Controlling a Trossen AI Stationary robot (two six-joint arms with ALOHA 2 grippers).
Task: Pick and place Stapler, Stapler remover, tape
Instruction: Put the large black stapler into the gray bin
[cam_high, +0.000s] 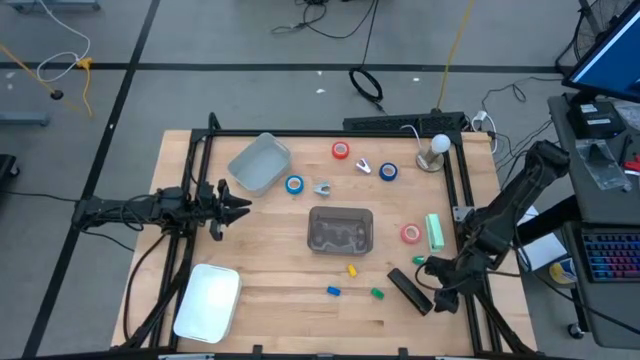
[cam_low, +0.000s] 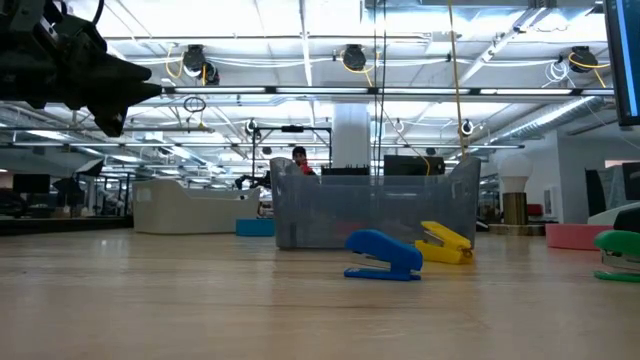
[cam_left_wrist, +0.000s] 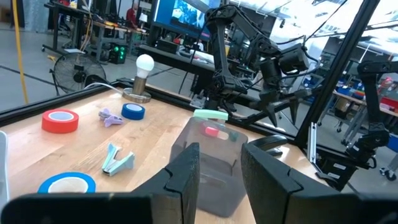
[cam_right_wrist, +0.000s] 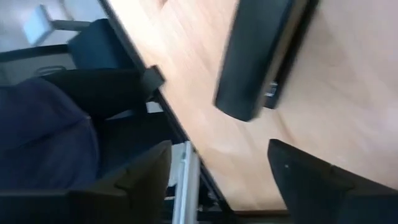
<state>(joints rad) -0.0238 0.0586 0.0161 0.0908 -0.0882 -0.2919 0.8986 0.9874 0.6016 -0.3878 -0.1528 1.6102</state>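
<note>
A black stapler (cam_high: 408, 290) (cam_right_wrist: 261, 56) lies flat near the table's front right corner. My right gripper (cam_high: 438, 290) (cam_right_wrist: 217, 186) hangs open just right of it, slanting down, with nothing between its fingers. A green stapler (cam_high: 434, 232) lies farther back. Two stapler removers (cam_high: 363, 166) (cam_high: 322, 187) lie behind the clear bin (cam_high: 340, 230). Tape rolls lie flat around them: red (cam_high: 341, 151), dark blue (cam_high: 388, 172), light blue (cam_high: 294, 185), pink-red (cam_high: 411, 233). My left gripper (cam_high: 235, 205) (cam_left_wrist: 217, 180) waits level at the left, open and holding nothing.
Small yellow (cam_high: 351, 269), blue (cam_high: 334, 291) and green (cam_high: 377, 294) staplers lie in front of the bin. A white lid (cam_high: 208, 300) sits front left and a clear tray (cam_high: 259, 163) back left. A bulb lamp (cam_high: 437, 150) stands back right. A black frame rims the table.
</note>
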